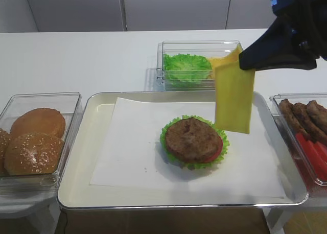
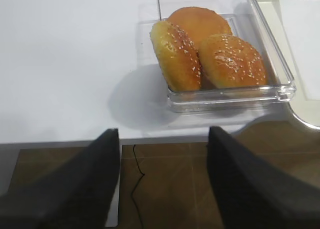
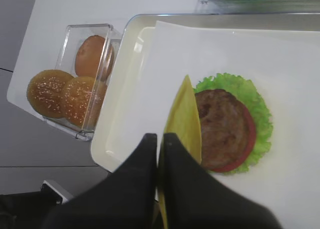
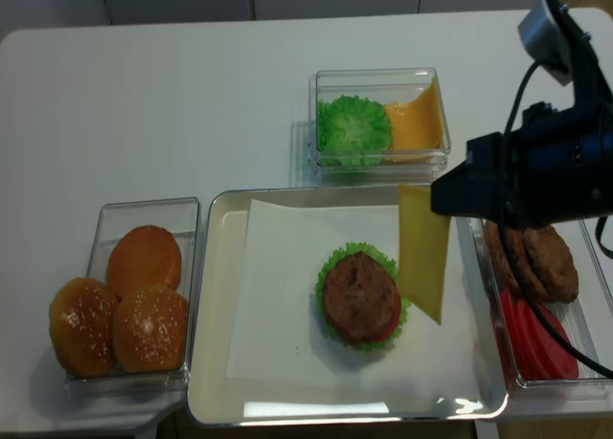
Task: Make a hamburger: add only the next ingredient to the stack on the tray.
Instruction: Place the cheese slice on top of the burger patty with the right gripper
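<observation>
Yellow cheese slice (image 1: pixel 234 97) hangs limp from the right gripper (image 3: pixel 159 139), whose black fingers (image 3: pixel 175 154) are pinched together on its top edge, holding it in the air just right of the stack (image 1: pixel 193 140) on the paper-lined metal tray (image 1: pixel 97 157). The left gripper (image 2: pixel 162 139) hovers with fingers (image 2: pixel 102 159) wide apart and empty, near the bin of sesame buns (image 2: pixel 210 54) left of the tray.

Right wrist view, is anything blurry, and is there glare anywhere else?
Right wrist view: the closed right gripper and the near end of the cheese are soft; the stack is sharp. Realsense high view: bright glare on the tray front rim. Left wrist view: the open left gripper is dark and blurred.
</observation>
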`<act>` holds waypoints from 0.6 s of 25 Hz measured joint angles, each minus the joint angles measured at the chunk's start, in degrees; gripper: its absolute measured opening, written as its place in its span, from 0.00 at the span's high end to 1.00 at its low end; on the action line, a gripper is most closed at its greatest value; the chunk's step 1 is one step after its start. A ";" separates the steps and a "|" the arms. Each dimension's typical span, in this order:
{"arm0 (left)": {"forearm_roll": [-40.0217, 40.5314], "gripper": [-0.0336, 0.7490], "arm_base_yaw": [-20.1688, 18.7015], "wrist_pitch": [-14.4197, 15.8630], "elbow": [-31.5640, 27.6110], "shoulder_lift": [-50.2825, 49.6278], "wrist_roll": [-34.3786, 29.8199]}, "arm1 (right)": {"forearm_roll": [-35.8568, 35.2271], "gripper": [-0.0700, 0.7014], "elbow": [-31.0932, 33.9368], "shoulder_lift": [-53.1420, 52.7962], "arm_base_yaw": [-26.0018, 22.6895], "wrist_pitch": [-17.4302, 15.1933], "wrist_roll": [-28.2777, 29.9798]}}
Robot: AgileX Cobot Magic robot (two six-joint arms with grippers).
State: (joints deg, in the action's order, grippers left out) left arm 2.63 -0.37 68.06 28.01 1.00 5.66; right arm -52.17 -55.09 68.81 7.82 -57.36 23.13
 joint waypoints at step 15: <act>0.00 0.43 0.00 0.00 0.00 0.00 0.00 | -6.30 0.88 0.00 4.94 9.25 5.40 1.81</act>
State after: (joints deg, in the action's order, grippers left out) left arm 2.63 -0.37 68.06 28.01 1.00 5.66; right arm -58.47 -55.09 73.75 17.07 -51.96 24.94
